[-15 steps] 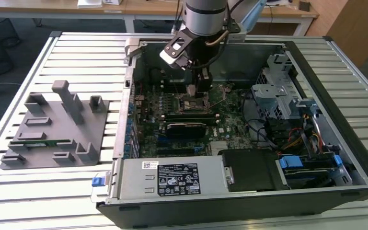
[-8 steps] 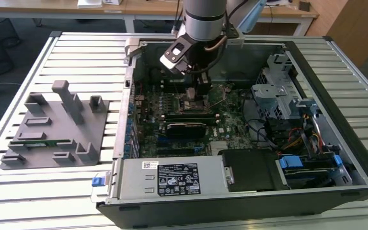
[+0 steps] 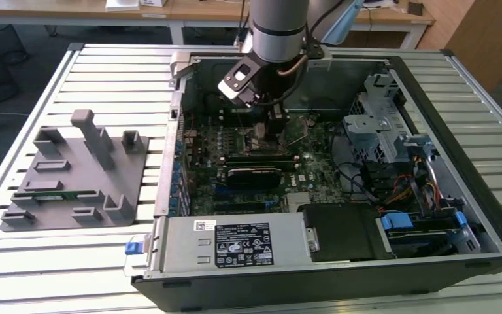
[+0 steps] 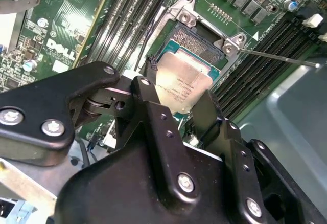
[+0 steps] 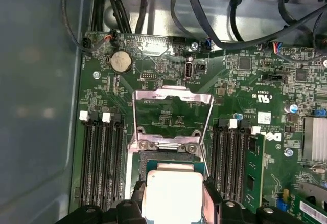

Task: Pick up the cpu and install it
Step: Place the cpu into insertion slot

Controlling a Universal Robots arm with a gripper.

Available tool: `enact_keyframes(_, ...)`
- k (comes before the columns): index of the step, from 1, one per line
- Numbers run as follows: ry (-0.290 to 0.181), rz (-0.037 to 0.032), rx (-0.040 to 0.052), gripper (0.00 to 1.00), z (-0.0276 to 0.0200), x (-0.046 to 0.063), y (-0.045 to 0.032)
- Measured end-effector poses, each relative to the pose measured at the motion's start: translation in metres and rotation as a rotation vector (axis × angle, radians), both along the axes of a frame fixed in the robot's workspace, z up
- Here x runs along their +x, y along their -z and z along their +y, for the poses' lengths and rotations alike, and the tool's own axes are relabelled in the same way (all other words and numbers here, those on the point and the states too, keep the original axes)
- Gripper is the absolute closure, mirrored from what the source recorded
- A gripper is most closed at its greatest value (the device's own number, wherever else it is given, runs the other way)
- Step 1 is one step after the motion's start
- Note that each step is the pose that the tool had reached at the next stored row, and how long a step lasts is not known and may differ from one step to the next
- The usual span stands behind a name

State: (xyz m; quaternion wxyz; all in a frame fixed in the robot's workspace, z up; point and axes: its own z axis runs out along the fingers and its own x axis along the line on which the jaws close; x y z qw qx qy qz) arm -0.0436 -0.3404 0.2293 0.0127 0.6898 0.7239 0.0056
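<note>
Nearest me, the slatted table (image 3: 59, 275) carries the open computer case (image 3: 482, 170), with its labelled power supply (image 3: 233, 243) along the front edge. Off to the exterior view's left lies a grey fixture block (image 3: 68, 176) (a green memory stick (image 3: 55, 194) rests in it). Deeper in, the gripper (image 3: 273, 127) reaches down over the motherboard (image 3: 251, 167). In the second wrist view its black fingers (image 4: 148, 93) are clamped on opposite edges of the cpu (image 4: 184, 81), right at the open socket (image 4: 196, 35). In the first wrist view the hinged metal frame (image 5: 172, 112) stands flipped up beyond. Whether the chip is seated, I cannot tell.
</note>
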Motion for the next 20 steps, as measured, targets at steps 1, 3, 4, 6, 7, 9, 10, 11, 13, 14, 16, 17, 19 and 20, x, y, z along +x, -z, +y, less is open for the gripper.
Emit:
enact_keyframes(1, 0.0, -0.0001, 0.0002, 0.47, 0.0, 0.0, 0.0014)
enact_keyframes(3, 0.001, -0.0001, 0.0007, 0.47, 0.0, 0.0, 0.0046)
enact_keyframes(4, 0.001, -0.0001, 0.0013, 0.47, 0.0, -0.001, 0.0064)
enact_keyframes(6, 0.0, -0.0001, 0.0031, 0.47, 0.0, -0.001, 0.0096)
enact_keyframes(7, 0.0, 0.0, 0.0039, 0.47, 0.0, -0.001, 0.0107)
enact_keyframes(9, 0.0, -0.0001, 0.0056, 0.47, 0.0, -0.001, 0.0128)
enact_keyframes(10, 0.0, 0.0, 0.0065, 0.47, 0.0, -0.001, 0.0135)
enact_keyframes(11, 0.0, 0.0, 0.0075, 0.47, 0.0, -0.002, 0.014)
enact_keyframes(13, 0.0, -0.0001, 0.0087, 0.47, 0.0, -0.002, 0.015)
enact_keyframes(14, 0.0, 0.0, 0.009, 0.47, 0.0, -0.002, 0.0155)
enact_keyframes(16, 0.0, -0.0001, 0.009, 0.47, 0.0, -0.003, 0.0164)
enact_keyframes(17, 0.0, -0.0001, 0.009, 0.47, 0.0, -0.003, 0.0168)
enact_keyframes(19, 0.0, -0.0001, 0.0094, 0.47, 0.0, -0.003, 0.018)
enact_keyframes(20, 0.0, 0.0, 0.0098, 0.47, 0.0, -0.003, 0.0186)
